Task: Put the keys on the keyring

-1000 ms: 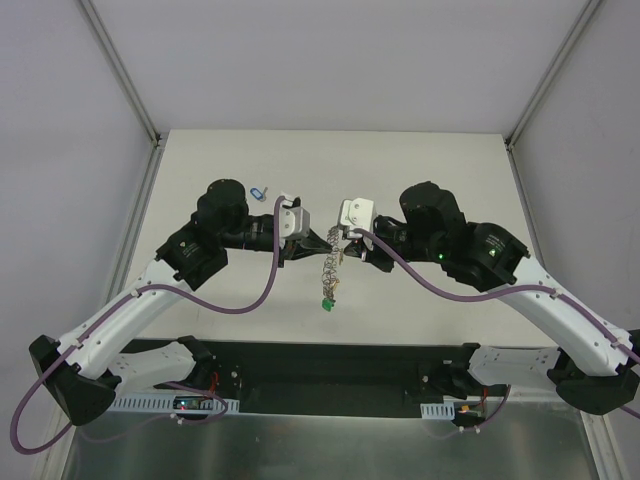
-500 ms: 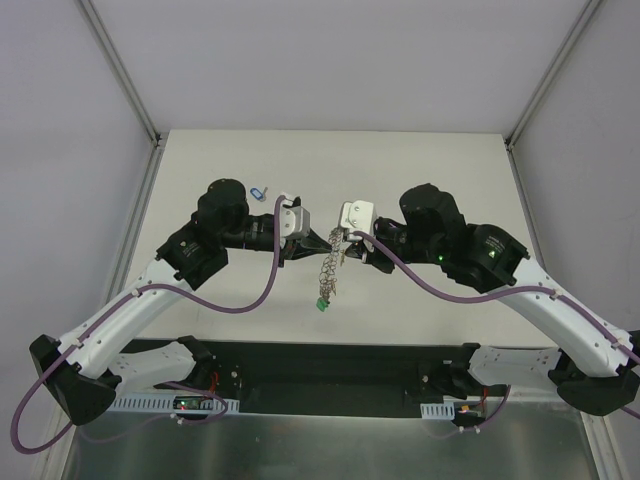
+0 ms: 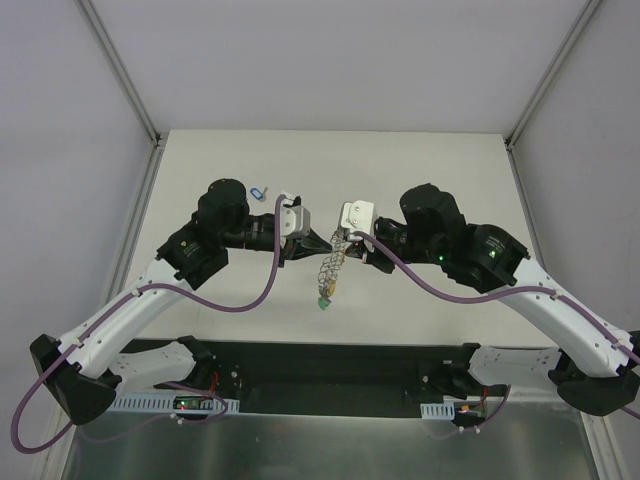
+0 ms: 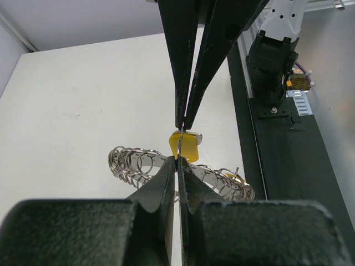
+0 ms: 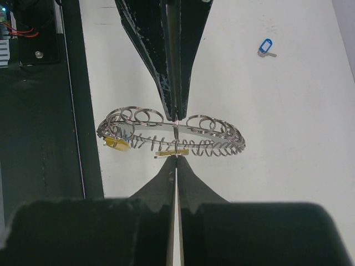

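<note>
The keyring (image 3: 330,268) hangs in the air between my two grippers, edge-on in the top view. My left gripper (image 3: 330,245) is shut on one of the small wire loops at the ring's edge; its tips (image 4: 178,160) show this in the left wrist view. My right gripper (image 3: 343,245) is shut on a yellow-tagged key (image 5: 172,151) right at the ring's edge (image 5: 211,133), its tips (image 5: 176,158) facing the left ones. That yellow tag (image 4: 186,145) also shows in the left wrist view. A green-tagged key (image 3: 322,300) hangs from the ring's low end. Another yellow tag (image 5: 116,143) sits on the ring.
A blue-tagged key (image 3: 259,191) lies on the white table behind the left arm and also shows in the right wrist view (image 5: 265,46). The black base strip (image 3: 330,365) runs along the table's near edge. Grey walls close in the table at the back and sides.
The ring's low end with the green tag has swung a little left and back. Both grippers have stayed nearly still, tips together on the ring.
</note>
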You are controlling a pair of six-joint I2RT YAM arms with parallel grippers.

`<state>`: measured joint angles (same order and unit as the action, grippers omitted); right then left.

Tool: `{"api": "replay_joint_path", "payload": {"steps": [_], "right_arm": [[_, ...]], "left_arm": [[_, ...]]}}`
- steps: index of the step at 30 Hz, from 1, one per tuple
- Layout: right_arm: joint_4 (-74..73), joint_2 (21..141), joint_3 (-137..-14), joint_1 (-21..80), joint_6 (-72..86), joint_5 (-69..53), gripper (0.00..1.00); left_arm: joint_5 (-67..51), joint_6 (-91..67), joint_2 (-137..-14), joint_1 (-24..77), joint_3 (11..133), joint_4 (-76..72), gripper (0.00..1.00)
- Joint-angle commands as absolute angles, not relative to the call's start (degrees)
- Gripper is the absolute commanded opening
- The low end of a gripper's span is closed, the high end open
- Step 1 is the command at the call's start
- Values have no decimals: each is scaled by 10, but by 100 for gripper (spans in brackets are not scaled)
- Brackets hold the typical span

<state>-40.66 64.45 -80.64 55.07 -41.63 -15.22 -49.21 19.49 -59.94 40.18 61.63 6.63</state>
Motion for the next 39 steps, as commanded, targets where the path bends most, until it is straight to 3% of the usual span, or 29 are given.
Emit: {"api": "replay_joint_path", "payload": {"steps": [1,39], "right_arm": [[-390,632,-807,554,-424,-153,1],[-385,649,-815,558,-434,-173,1]], "left_arm": [[-512,190,-598,408,643,36,0],[-541,183,-613,414,655,37,0]]}}
